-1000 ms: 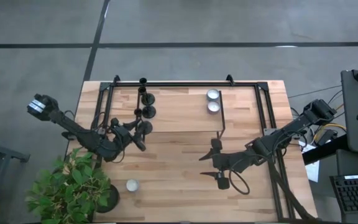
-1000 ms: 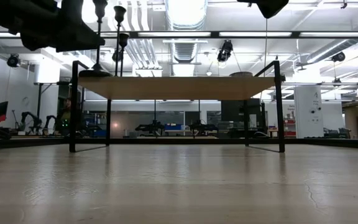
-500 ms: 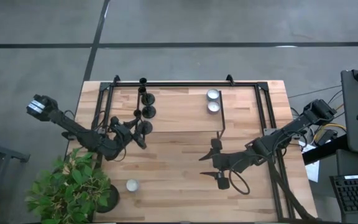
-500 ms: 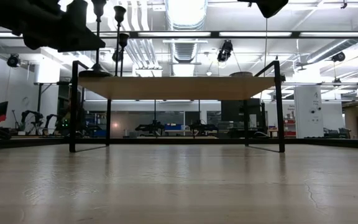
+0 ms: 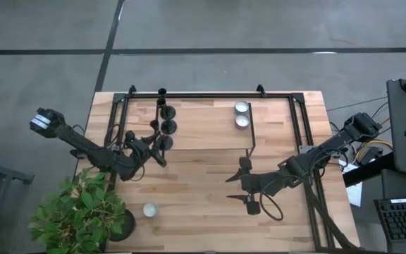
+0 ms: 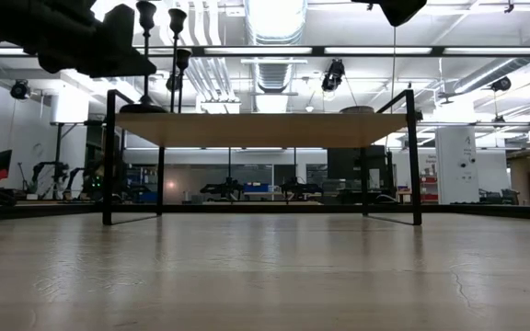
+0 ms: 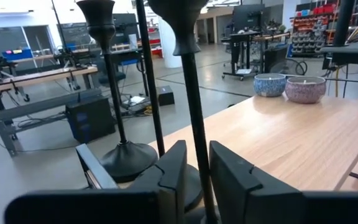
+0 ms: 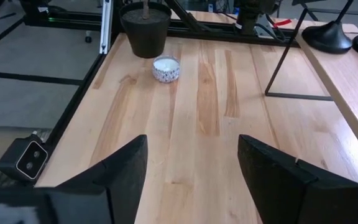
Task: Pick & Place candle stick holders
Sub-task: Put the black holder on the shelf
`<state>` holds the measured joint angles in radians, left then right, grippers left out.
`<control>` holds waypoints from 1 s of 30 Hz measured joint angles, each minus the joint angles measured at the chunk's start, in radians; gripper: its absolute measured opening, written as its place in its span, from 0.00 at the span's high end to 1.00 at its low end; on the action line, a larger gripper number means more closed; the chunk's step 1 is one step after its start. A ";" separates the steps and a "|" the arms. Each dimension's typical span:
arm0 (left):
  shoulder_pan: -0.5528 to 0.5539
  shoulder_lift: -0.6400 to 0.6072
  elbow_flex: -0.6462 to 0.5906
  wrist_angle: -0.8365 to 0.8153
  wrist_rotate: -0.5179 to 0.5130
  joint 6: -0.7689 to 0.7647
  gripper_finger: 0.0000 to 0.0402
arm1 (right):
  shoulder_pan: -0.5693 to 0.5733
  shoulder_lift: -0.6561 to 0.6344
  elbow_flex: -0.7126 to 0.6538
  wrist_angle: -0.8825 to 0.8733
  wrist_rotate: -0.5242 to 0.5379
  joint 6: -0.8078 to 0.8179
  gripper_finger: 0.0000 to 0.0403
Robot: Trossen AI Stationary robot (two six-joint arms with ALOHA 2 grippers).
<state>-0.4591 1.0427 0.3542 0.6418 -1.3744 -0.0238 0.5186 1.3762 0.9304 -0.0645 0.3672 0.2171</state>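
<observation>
A pale wooden table [image 5: 203, 176] with a raised black-framed shelf [image 5: 273, 120] stands on grey floor, a leafy plant [image 5: 83, 212] at its near-left corner. Three black candle stick holders [image 5: 164, 127], round-based with thin stems, line the shelf's left end; two patterned cups [image 5: 242, 114] sit mid-shelf, a third [image 5: 149, 209] beside the plant. The left gripper [image 7: 194, 168] is closing around the nearest stem; the right gripper [image 8: 191, 155] hovers spread over bare table.

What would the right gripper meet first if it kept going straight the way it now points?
Likely nothing nearby: ahead of the right gripper, fingers open, lies bare table. Farther along that line stand the small whitish cup and the black plant pot, slightly to one side; depth is hard to judge.
</observation>
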 joint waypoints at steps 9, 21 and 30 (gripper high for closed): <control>0.013 0.003 0.000 0.002 0.003 -0.001 0.94 | 0.000 0.000 -0.002 0.001 0.000 0.000 0.40; 0.032 0.004 -0.019 -0.030 0.065 -0.123 0.91 | 0.000 0.000 -0.002 0.004 0.000 0.000 0.42; 0.032 0.004 -0.021 -0.104 0.064 -0.278 0.91 | 0.000 0.000 -0.004 0.003 0.000 0.000 0.40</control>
<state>-0.4271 1.0466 0.3328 0.5377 -1.3102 -0.3014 0.5190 1.3762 0.9268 -0.0612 0.3676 0.2171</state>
